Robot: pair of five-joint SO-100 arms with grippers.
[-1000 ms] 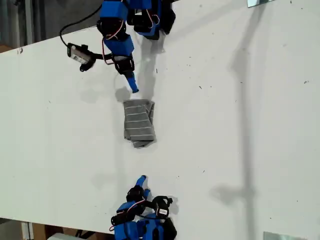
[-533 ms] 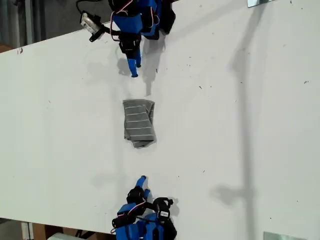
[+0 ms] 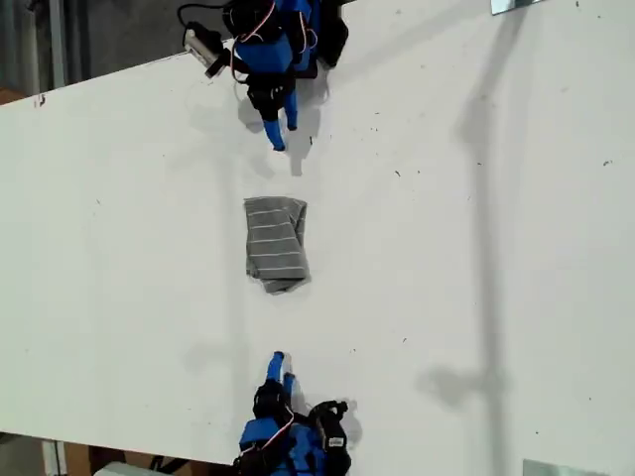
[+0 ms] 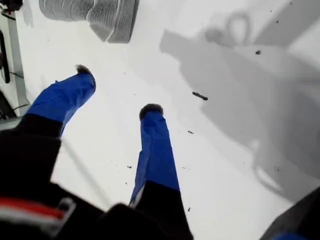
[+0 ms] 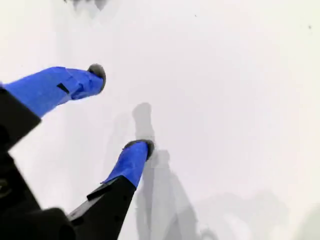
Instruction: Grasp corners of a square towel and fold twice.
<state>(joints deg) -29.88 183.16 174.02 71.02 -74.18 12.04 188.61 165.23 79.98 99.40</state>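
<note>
The towel is a grey striped cloth lying folded into a narrow upright rectangle mid-table, with one bunched tip poking out toward the exterior view's bottom. My first gripper stands open below it in the exterior view, clear of the cloth. In the first wrist view its blue fingers are spread over bare table, and the towel lies beyond them. My second gripper is open above the towel in the exterior view, a gap away. Its wrist view shows spread fingers holding nothing.
The white table carries small dark specks and long shadows on the exterior view's right. A wrist camera with its cable juts out by the table's slanted edge at the exterior view's top left. Metal pieces sit at that view's right corners.
My second gripper has pulled away from the towel's edge toward the exterior view's top and slightly right. My first gripper shifted only a little. The towel has not moved.
</note>
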